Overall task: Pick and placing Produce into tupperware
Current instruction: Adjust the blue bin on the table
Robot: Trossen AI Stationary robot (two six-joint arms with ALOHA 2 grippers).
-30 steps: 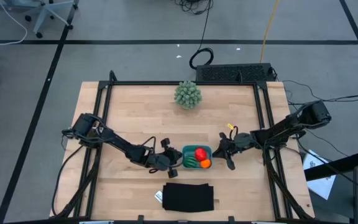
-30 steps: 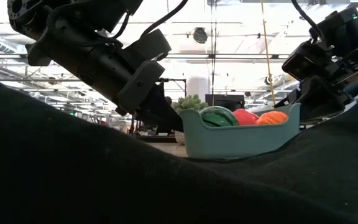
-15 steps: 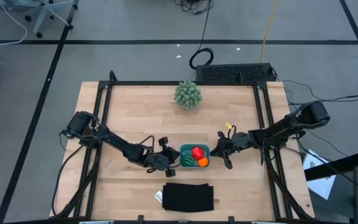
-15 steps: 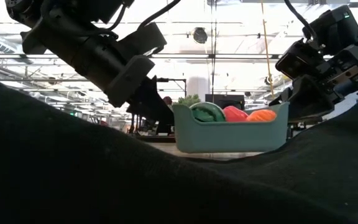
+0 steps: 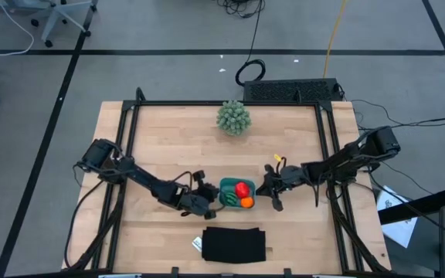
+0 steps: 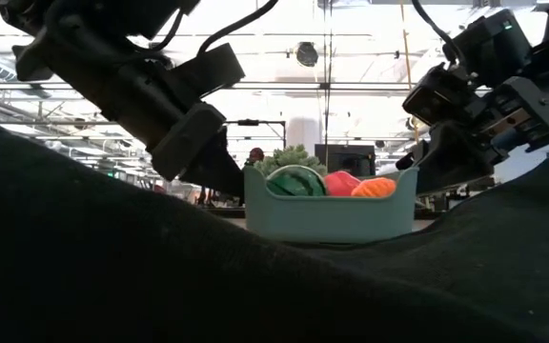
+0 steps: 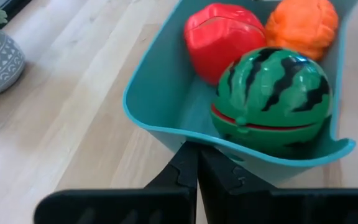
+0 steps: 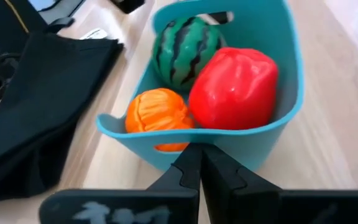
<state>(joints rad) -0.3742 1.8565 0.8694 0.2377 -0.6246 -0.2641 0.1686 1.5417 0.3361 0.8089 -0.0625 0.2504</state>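
The teal tupperware [image 5: 236, 194] sat mid-desk [image 5: 168, 139], holding all three produce balls. Both grippers' fingers, left [image 7: 196, 172] and right [image 8: 196, 165], were clenched together against opposite end walls. It looked light, probably slippery plastic; rims offered the best hold.

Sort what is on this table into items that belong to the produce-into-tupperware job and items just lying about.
Job items:
teal tupperware
watermelon, red fruit and orange, all inside it
left gripper and right gripper, each shut against one end wall

Lying about:
spiky potted plant
black cloth
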